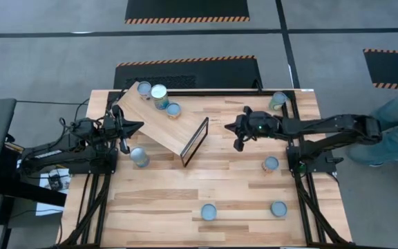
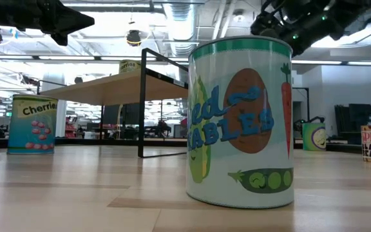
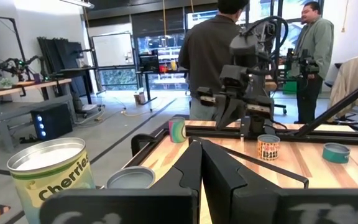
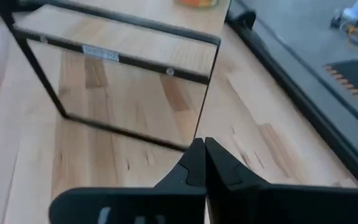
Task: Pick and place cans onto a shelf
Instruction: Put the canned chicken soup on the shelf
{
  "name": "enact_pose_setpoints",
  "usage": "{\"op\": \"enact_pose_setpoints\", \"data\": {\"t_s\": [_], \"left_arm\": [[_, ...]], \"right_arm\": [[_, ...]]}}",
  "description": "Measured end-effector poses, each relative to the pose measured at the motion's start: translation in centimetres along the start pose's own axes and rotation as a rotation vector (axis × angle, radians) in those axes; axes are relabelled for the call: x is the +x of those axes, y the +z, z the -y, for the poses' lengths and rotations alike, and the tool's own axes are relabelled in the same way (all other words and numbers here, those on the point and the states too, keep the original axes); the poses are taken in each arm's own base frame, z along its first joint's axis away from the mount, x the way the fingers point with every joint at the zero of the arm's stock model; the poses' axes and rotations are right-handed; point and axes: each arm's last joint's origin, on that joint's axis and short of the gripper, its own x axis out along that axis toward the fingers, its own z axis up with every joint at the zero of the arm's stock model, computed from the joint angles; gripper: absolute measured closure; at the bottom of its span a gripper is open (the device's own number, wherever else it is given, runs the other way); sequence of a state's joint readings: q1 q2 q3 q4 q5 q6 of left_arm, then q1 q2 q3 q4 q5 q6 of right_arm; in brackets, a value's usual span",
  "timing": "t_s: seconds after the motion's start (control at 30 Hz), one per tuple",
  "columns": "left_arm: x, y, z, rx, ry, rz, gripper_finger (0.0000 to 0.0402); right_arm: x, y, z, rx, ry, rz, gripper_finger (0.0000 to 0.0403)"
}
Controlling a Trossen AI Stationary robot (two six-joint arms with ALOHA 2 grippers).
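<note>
The light wood shelf (image 1: 166, 119) slants across the table's far left, its dark-framed end (image 4: 114, 81) toward the middle. Three cans (image 1: 159, 93) stand on its far part. Several cans stand on the table: one near the shelf's left side (image 1: 139, 157), two near the front edge (image 1: 208, 211), two at the right (image 1: 271, 164). My left gripper (image 1: 139, 126) is shut and empty above the table, left of the shelf. My right gripper (image 1: 228, 127) is shut and empty, just right of the framed end. Both also show in their wrist views (image 3: 201, 148) (image 4: 202, 147).
In the low view a vegetables can (image 2: 240, 122) stands close to the camera and a cherries can (image 2: 32, 124) at the left. Two people (image 3: 213, 56) stand beyond the table's right side. Bare tabletop (image 1: 185, 187) lies between the shelf and the front cans.
</note>
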State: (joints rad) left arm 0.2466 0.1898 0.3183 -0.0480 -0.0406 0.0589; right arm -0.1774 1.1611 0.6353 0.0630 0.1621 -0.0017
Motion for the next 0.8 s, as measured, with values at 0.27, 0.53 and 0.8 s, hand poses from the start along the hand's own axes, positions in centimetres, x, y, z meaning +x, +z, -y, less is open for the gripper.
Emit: {"op": "enact_pose_setpoints", "data": {"t_s": [0.27,0.53,0.8], "left_arm": [[0.0,0.0,0.0,0.000,0.000,0.001,0.0401],[0.0,0.1,0.0,-0.001,0.001,0.008,0.0401],[0.0,0.1,0.0,-0.002,0.001,0.009,0.0401]], "right_arm": [[1.2,-2.3,-0.4,0.030,0.053,0.172,0.0396],[0.7,-2.9,-0.7,0.047,0.080,0.360,0.0396],[-0.3,-2.5,0.7,0.079,0.040,0.333,0.0395]]}}
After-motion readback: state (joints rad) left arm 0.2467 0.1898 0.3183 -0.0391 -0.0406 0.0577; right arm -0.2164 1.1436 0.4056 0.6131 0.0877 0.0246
